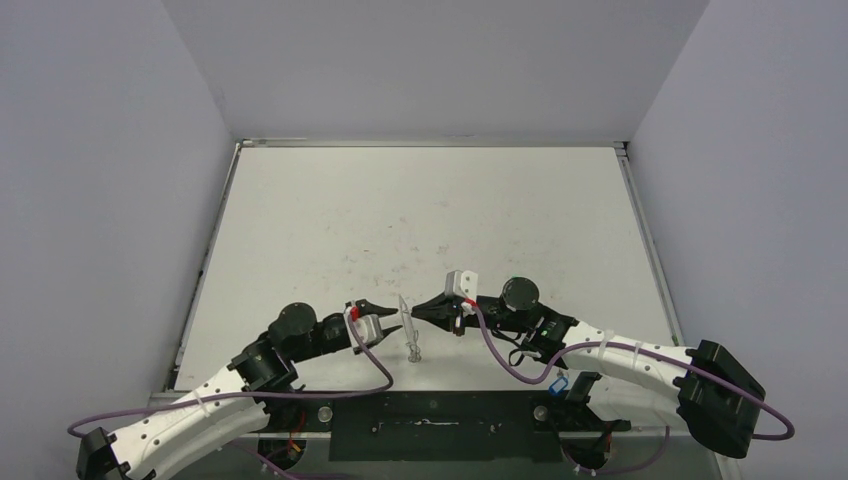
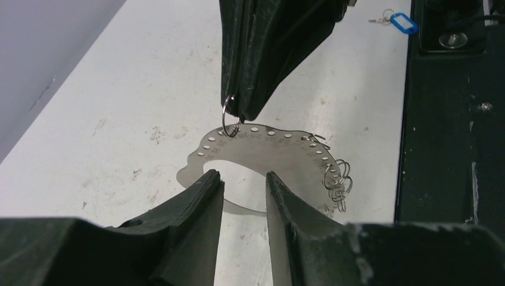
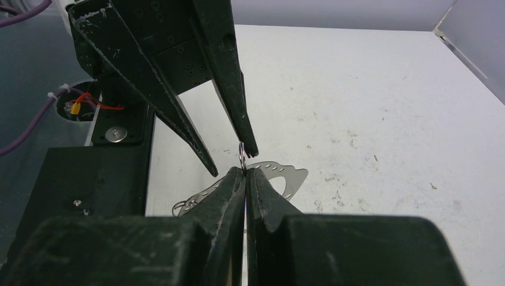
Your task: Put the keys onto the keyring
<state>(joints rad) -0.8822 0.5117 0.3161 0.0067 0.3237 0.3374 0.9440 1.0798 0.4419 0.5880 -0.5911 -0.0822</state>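
The keyring [image 2: 268, 152] is a thin grey crescent plate with holes along its rim and a bunch of small wire rings [image 2: 337, 183] at one end. It hangs on edge well above the table [image 1: 420, 220], between both grippers [image 1: 408, 325]. My right gripper [image 3: 245, 170] is shut on a small split ring [image 3: 242, 156] at the plate's top edge. My left gripper [image 2: 244, 176] is open, its tips just short of the plate's inner curve and holding nothing. A key with a blue tag [image 2: 404, 24] lies on the table near the right arm's base [image 1: 559, 381].
A black base plate [image 1: 430, 425] runs along the near edge under both arms. Purple cables [image 1: 330, 392] loop from the wrists. Grey walls close the table on the left, back and right, with a raised rail [image 1: 205, 270] along the left edge.
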